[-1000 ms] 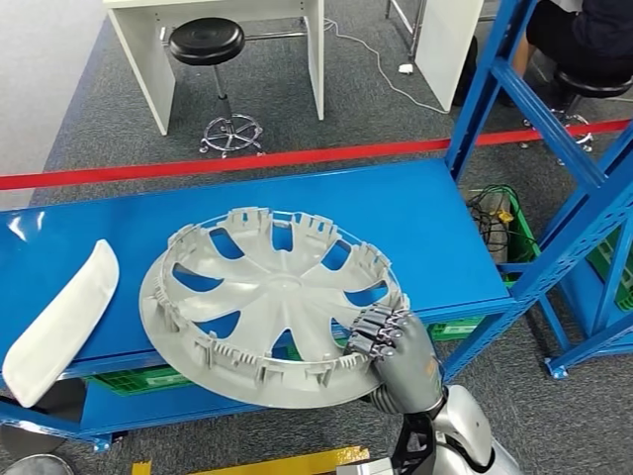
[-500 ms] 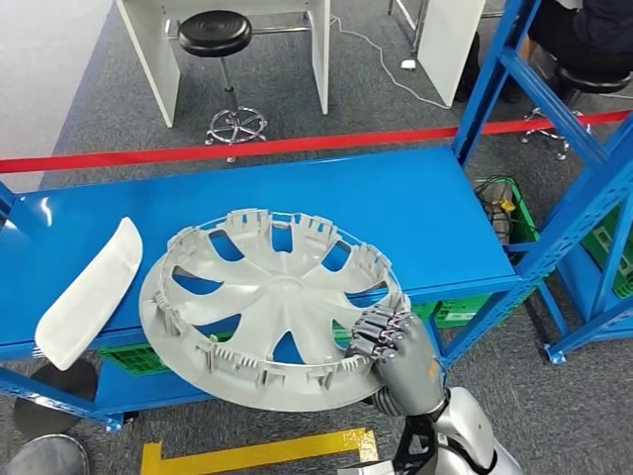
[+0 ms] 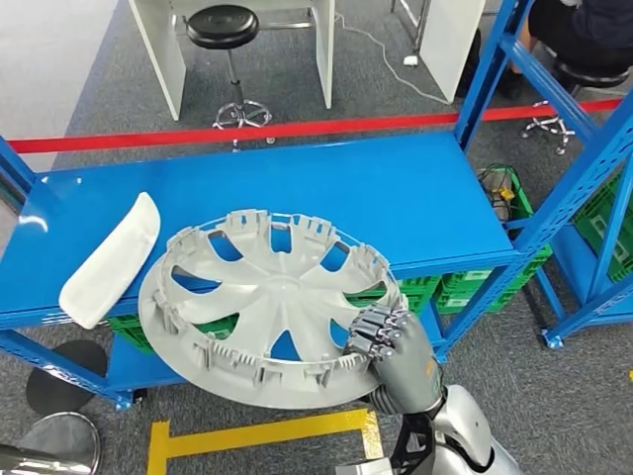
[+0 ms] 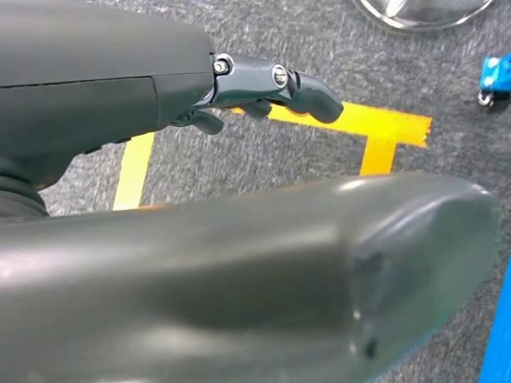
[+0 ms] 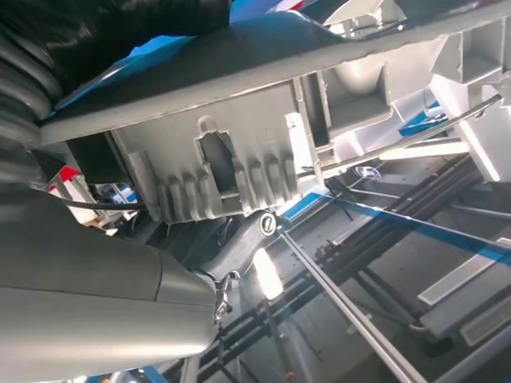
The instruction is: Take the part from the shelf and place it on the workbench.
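Grey hubcap (image 3: pixel 272 302), blue shelf (image 3: pixel 418 203)

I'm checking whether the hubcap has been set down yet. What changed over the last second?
The whole head view shifted: the blue shelf and white curved part slid right and up in the picture, so the camera moved, not the things. The right hand still grips the grey wheel cover by its rim, held in front of the shelf. Nothing was released.

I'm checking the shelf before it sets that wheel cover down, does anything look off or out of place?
One thing: the white curved part lies at the left end of the blue shelf with its near end sticking out past the front edge. The wheel cover, gripped at its rim by the right hand, looks intact.
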